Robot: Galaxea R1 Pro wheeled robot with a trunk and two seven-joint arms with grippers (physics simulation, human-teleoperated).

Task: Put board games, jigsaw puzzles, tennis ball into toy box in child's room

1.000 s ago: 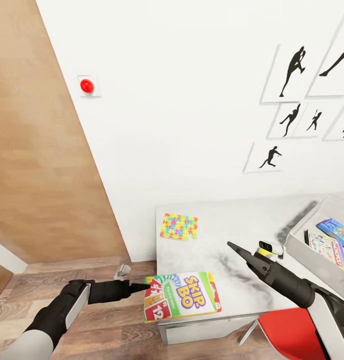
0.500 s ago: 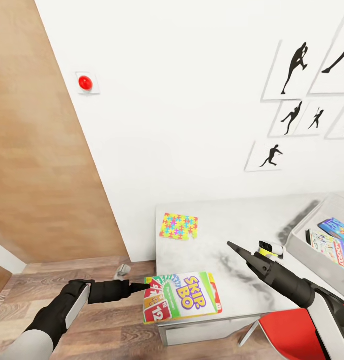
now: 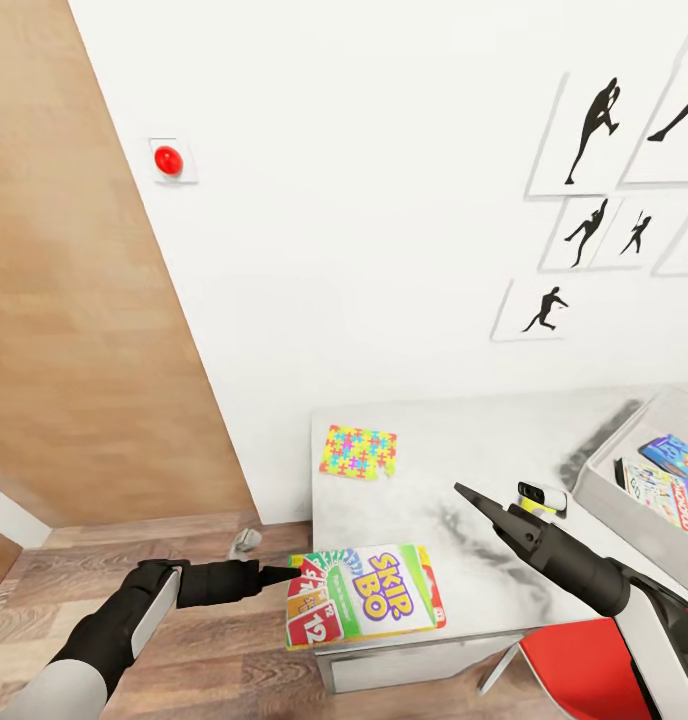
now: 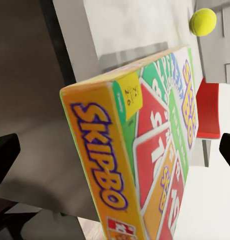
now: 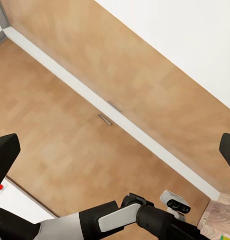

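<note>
The left gripper [image 3: 284,575] is level with the near left corner of the table [image 3: 464,450], its jaws spread wide with the Skip-Bo board game [image 3: 365,592] between them but not yet pinched; in the left wrist view the two dark fingertips [image 4: 5,152] stand well out to either side of the box [image 4: 140,150], apart from it. That box lies flat at the table's front edge, its left end hanging a little past the corner over the wood floor [image 3: 214,660], so there is free air under and beside it. Its lid reads "SKIP BO" in purple and yellow with a red card marked "12"; its yellow side reads "SKIPBO". Behind it, near the wall, a jigsaw puzzle [image 3: 358,452] lies flat on the grey top, with bare surface between the two. The right gripper [image 3: 484,505] hangs above the middle of the table, jaws parted and holding nothing. The tennis ball [image 4: 203,22] sits on the table further along. At the right end stands the toy box [image 3: 624,510], with two printed game boxes [image 3: 669,480] inside; one carries a red banner, too small to read. A red chair seat [image 3: 574,660] is tucked by the front edge below the right arm. Black sports silhouettes [image 3: 589,120] hang on the white wall.
</note>
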